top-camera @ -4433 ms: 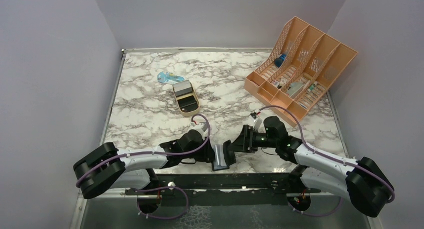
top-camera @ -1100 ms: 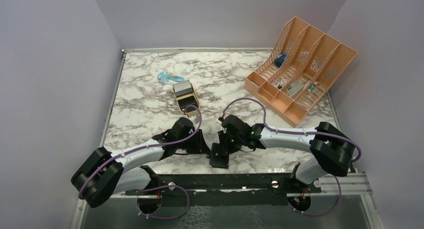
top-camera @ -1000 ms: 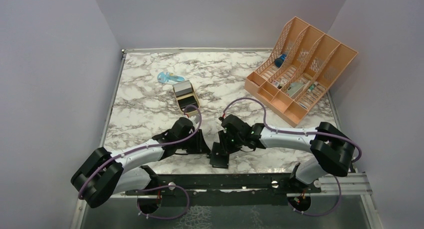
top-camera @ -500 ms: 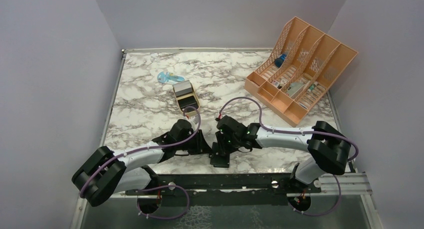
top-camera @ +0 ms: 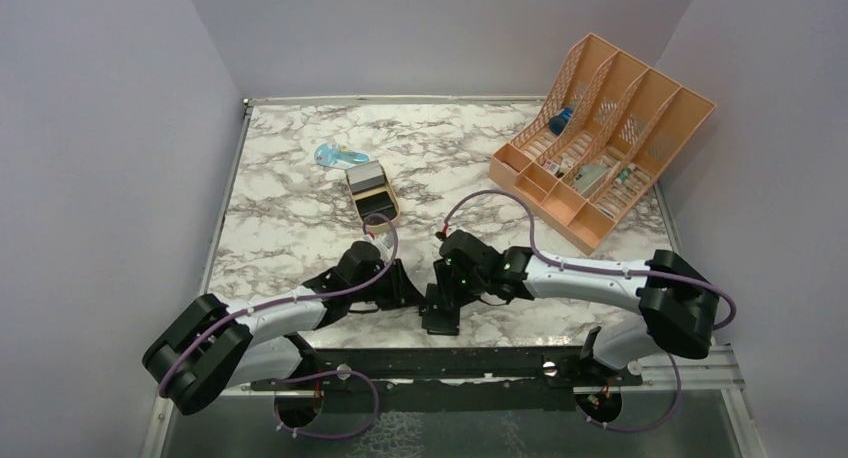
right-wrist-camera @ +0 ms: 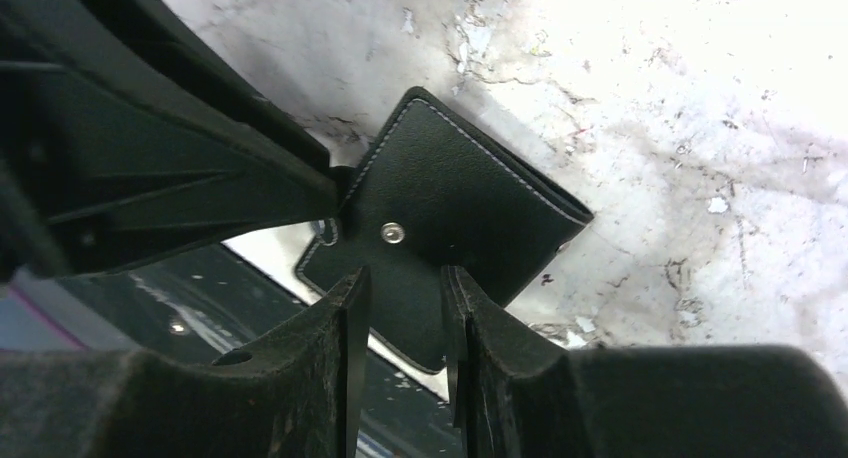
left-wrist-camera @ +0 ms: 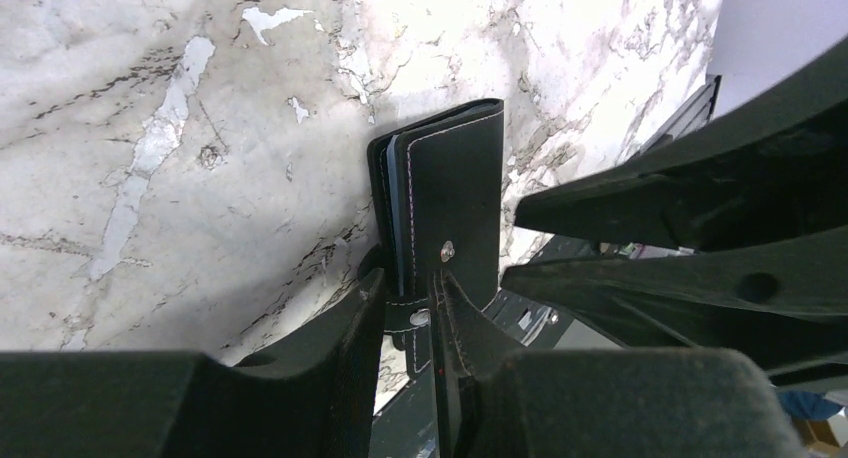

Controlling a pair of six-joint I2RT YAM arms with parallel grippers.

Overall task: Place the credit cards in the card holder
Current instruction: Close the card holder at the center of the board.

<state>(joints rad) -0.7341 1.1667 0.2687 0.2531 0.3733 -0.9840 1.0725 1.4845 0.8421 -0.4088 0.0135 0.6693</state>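
The card holder (top-camera: pixel 441 313) is a black wallet, folded shut, lying at the table's near edge between both arms. In the left wrist view it (left-wrist-camera: pixel 455 188) shows blue-grey inner edges, and my left gripper (left-wrist-camera: pixel 412 296) is part open at its snap strap end. My left gripper (top-camera: pixel 410 296) sits just left of it in the top view. My right gripper (right-wrist-camera: pixel 405 283) hovers over the holder's outer face (right-wrist-camera: pixel 470 203), jaws a narrow gap apart with nothing between them. It (top-camera: pixel 438 296) reaches in from the right. No loose credit cards show.
A gold tin (top-camera: pixel 372 194) with a grey piece on its far half stands mid-table, with a blue plastic item (top-camera: pixel 338 156) behind it. A peach desk organiser (top-camera: pixel 600 128) fills the far right. The black rail (top-camera: pixel 450 363) runs along the near edge.
4.4 s ago the holder stood open between both grippers; now it is folded shut and lies flat. Over the last second the right gripper shifted slightly left; the left barely moved.
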